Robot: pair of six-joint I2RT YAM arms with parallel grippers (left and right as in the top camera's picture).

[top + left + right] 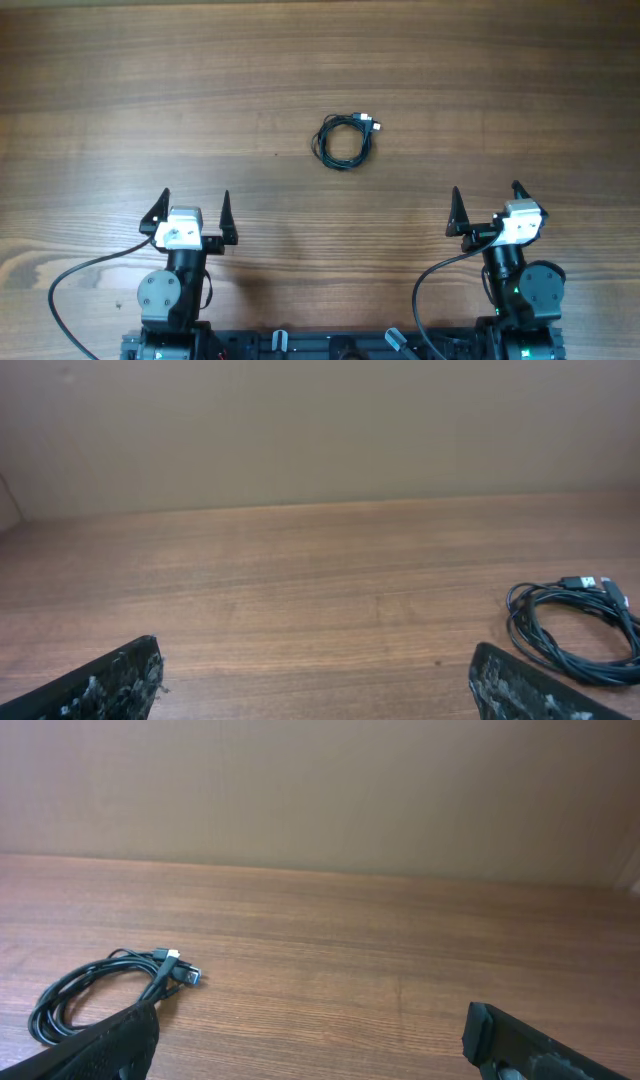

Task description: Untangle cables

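The cables (pixel 343 141) lie as one small coil of thin black wires with silver-tipped plugs on the wooden table, a little above its middle. The same coil appears at the right edge of the left wrist view as cables (pixel 575 628) and at the lower left of the right wrist view as cables (pixel 100 992). My left gripper (pixel 191 205) stands open near the table's front left, well short of the coil. My right gripper (pixel 486 203) stands open at the front right, equally apart from it. Nothing lies between either pair of fingers.
The wooden table (pixel 150 90) stretches bare around the coil. Thicker black arm cables (pixel 70 290) loop beside the left arm base, and another (pixel 425 295) beside the right base at the front edge. A plain beige wall (pixel 300 430) stands behind the table.
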